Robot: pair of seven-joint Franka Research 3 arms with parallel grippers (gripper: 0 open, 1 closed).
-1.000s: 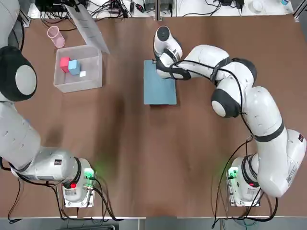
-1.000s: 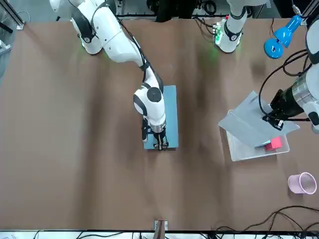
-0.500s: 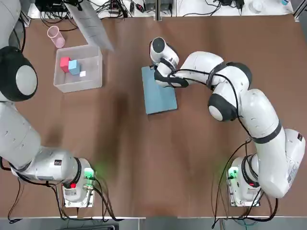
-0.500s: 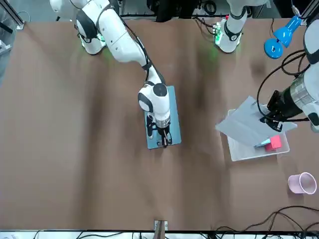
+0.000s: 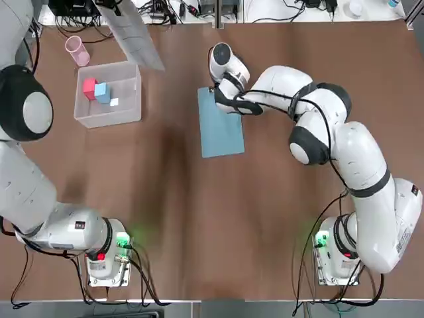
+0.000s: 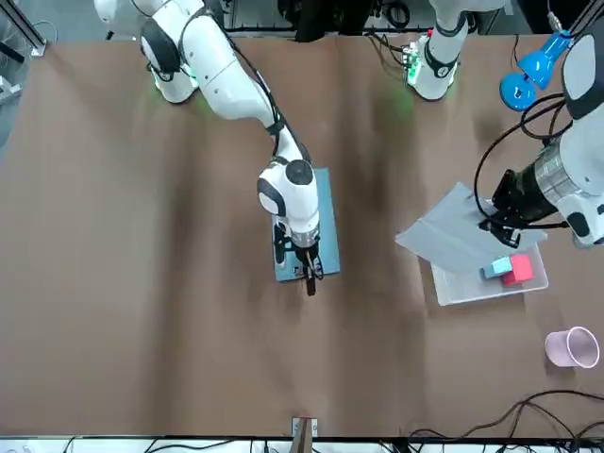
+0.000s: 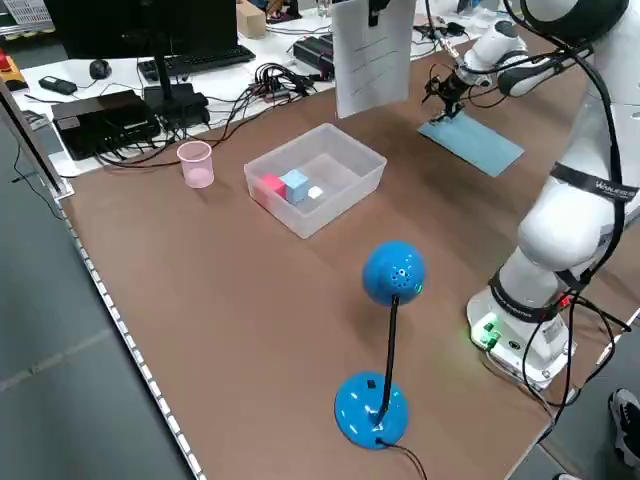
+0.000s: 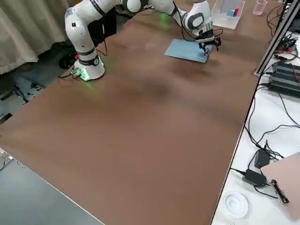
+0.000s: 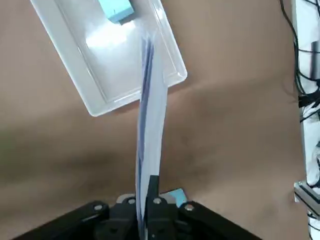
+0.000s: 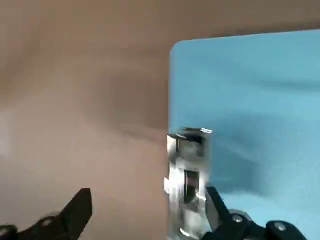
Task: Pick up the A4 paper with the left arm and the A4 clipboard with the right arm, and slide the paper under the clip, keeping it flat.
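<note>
The light-blue A4 clipboard (image 5: 222, 129) lies flat on the table. My right gripper (image 5: 214, 93) hovers at its far short edge, open. In the right wrist view the metal clip (image 10: 187, 175) stands between the spread fingers (image 10: 82, 202), close to one of them, with neither finger pressing it. The white A4 paper (image 5: 132, 33) hangs in the air over the clear bin, and my left gripper (image 6: 495, 222) is shut on its far edge. In the left wrist view the A4 paper (image 9: 150, 125) shows edge-on, running out from the closed fingers.
A clear plastic bin (image 5: 129, 99) at the far left holds a red block, a blue block and a small white one. A pink cup (image 5: 77, 51) stands behind it. A blue desk lamp (image 7: 390, 290) sits at the left table edge. Cables line the far edge.
My right gripper has opened and let go of the clip. The clipboard swivelled a little and settled flat. The left arm carried the paper slightly toward the clipboard.
</note>
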